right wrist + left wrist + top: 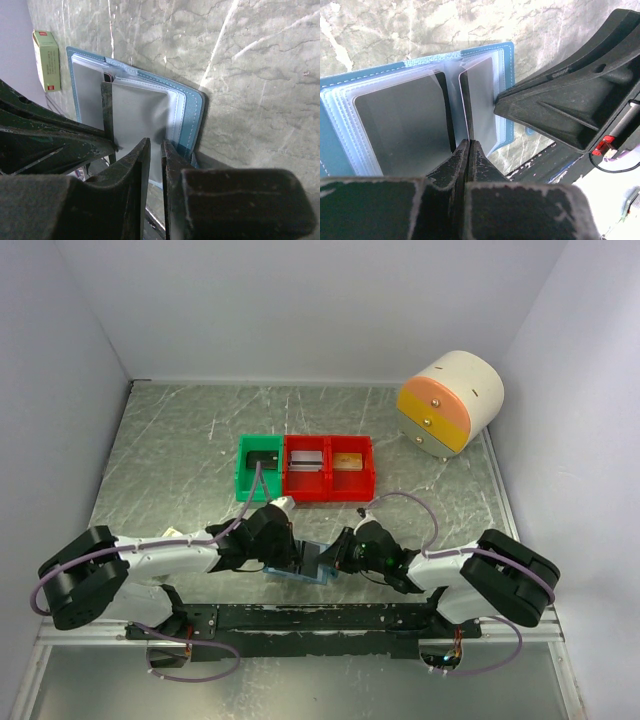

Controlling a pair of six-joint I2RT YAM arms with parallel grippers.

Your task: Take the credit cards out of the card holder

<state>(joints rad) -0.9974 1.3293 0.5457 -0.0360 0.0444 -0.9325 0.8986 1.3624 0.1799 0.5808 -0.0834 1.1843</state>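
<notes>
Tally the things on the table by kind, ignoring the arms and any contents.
Green plastic bin: 1
Red plastic bins: 2
Slate-blue folding card holder: 1
Cream round-topped drawer unit with orange and yellow fronts: 1
Small pale box with red marks: 1
Total: 6

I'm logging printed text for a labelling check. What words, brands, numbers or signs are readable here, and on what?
No text can be quoted; nothing reads clearly.
Small box: red marks at both ends and faint print, too small to read.
Grey credit cards in the card holder: no print shows.
Flat items in the red bins and green bin: too small to read.
</notes>
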